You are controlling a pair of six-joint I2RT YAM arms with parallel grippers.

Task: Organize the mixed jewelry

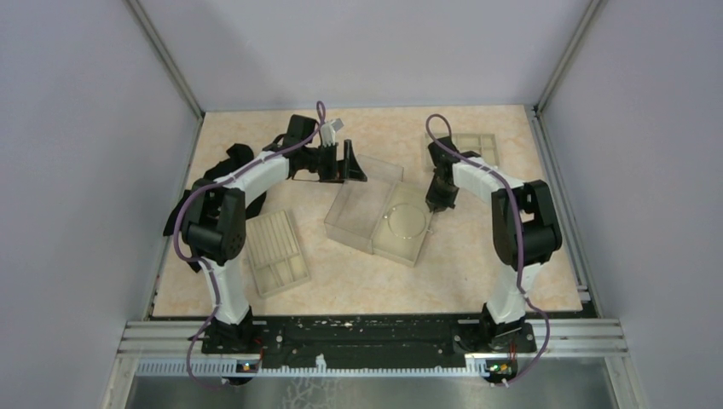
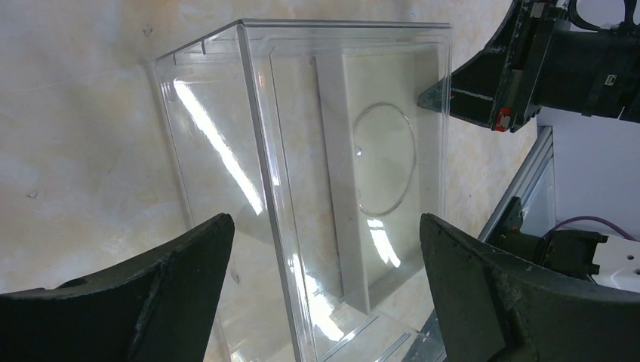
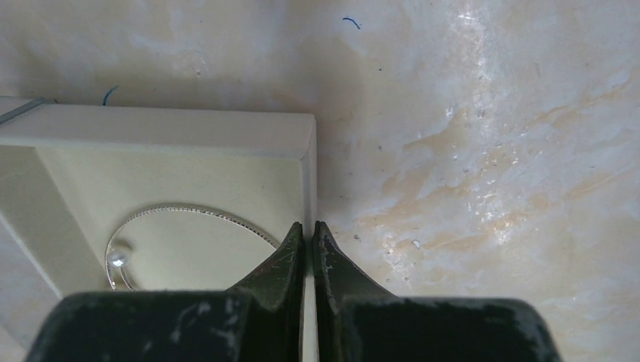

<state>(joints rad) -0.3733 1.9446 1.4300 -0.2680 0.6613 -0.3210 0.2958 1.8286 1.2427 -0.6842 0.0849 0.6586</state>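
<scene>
Lower left, the hoop [image 3: 189,207] lies in the tray [image 3: 151,124], just left of the right gripper [image 3: 308,241], its 2 fingers nearly closed. The left gripper [image 2: 324,222] is spread wide before the clear box [image 2: 226,151].

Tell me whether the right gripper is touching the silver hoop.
No. In the right wrist view the silver hoop lies clear of the tips of the shut right gripper, which are at the tray's wall.
</scene>
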